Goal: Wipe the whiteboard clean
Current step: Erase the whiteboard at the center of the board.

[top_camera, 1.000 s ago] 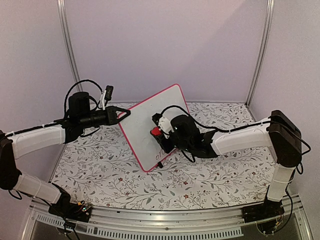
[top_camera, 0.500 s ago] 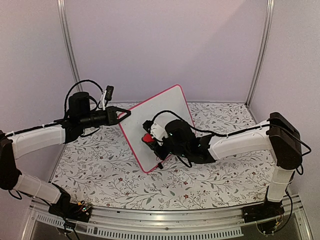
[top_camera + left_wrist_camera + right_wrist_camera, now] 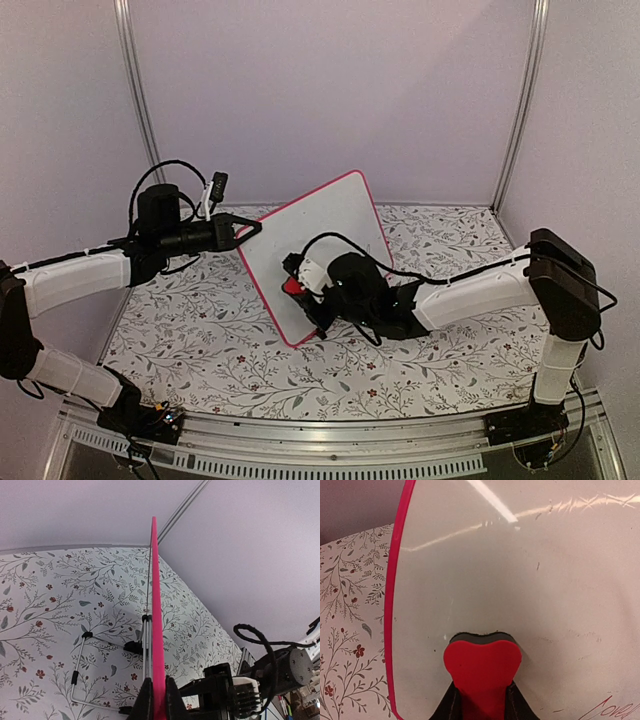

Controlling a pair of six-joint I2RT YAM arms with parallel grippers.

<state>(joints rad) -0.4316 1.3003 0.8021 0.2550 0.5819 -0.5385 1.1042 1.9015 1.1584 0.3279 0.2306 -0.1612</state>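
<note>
Floral-patterned tabletop (image 3: 200,340); tilted at centre, white rectangular whiteboard with pink-red frame (image 3: 330,220), left edge pinched by left gripper (image 3: 252,228). Right gripper (image 3: 300,288) clenched on red heart-shaped eraser (image 3: 482,662), pressed against board's lower-left face.

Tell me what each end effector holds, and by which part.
Left end effector: the rectangular white whiteboard, by its pink frame edge. Right end effector: the red heart-shaped eraser block, by its narrow end.

Top view high from behind, both wrist views close-up — all share whiteboard (image 3: 320,225)
</note>
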